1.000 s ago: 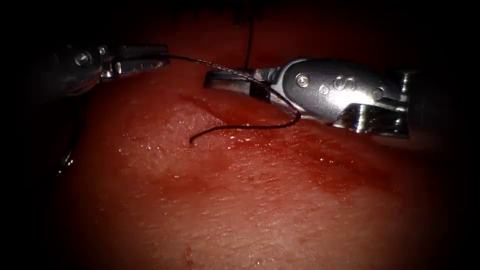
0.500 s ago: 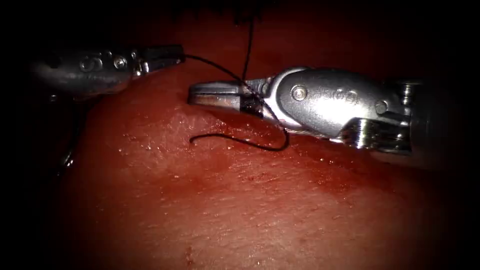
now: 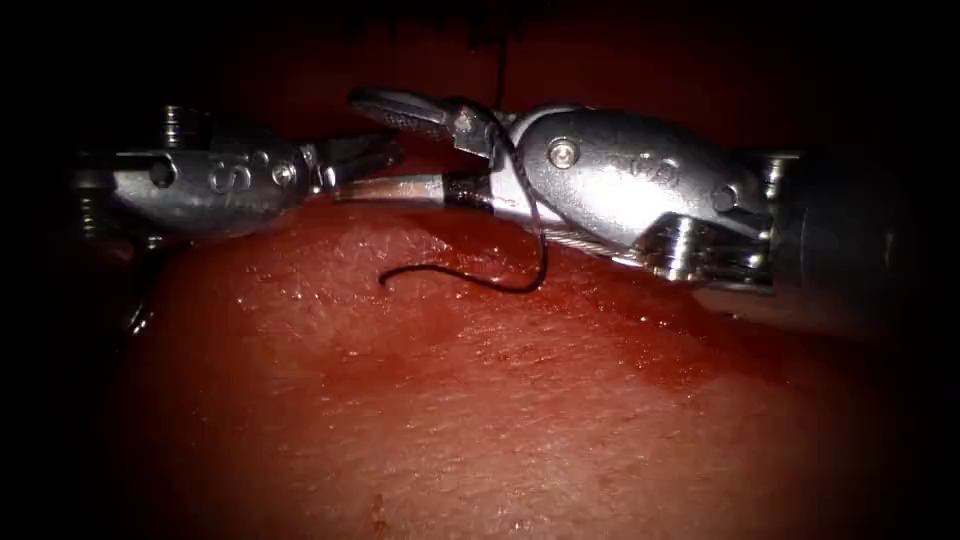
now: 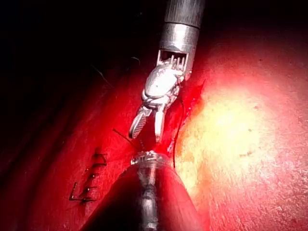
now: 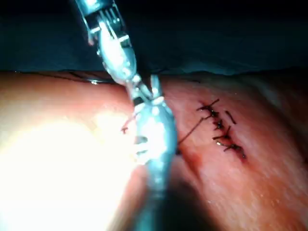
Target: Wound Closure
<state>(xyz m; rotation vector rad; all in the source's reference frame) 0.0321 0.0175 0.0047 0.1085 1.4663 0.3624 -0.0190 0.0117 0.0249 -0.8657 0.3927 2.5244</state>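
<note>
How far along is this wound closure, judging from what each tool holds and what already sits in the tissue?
Done: a row of stitches already closes part of the cut in the tissue. In hand: the right tool has its jaws open, thread draped over it, its free end lying on the tissue. The left tool sits just beside it. Left: I can't tell, though a needle is visible.

Darkness all around, one bright pool of light mid-scene
</note>
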